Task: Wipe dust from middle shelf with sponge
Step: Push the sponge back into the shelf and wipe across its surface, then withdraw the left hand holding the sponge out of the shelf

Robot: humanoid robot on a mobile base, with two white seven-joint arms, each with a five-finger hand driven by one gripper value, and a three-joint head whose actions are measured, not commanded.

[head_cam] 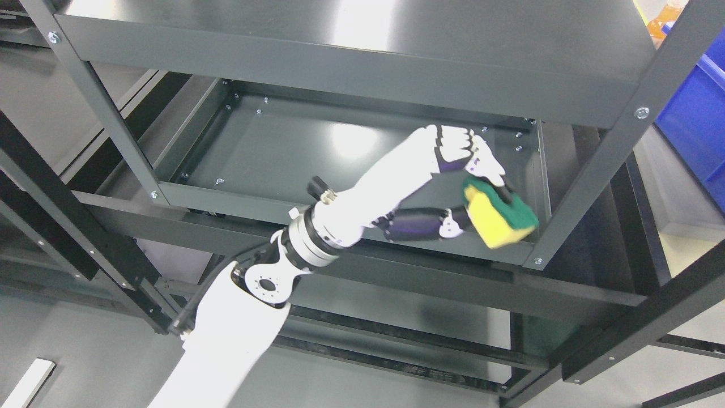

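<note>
White glossy arm, silver ribbed wrist ring, black knob; left robot hand white w/ purple-black finger joints.

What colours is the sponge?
The sponge is yellow with a green top, seen in the head view.

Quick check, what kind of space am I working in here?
Likely a workshop or storeroom: a bolted dark metal rack, a blue bin beside it, bare grey floor. The left hand holds the sponge over the middle shelf.

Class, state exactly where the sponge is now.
In the head view, the sponge sits in the left hand, at the middle shelf's front right corner.
</note>
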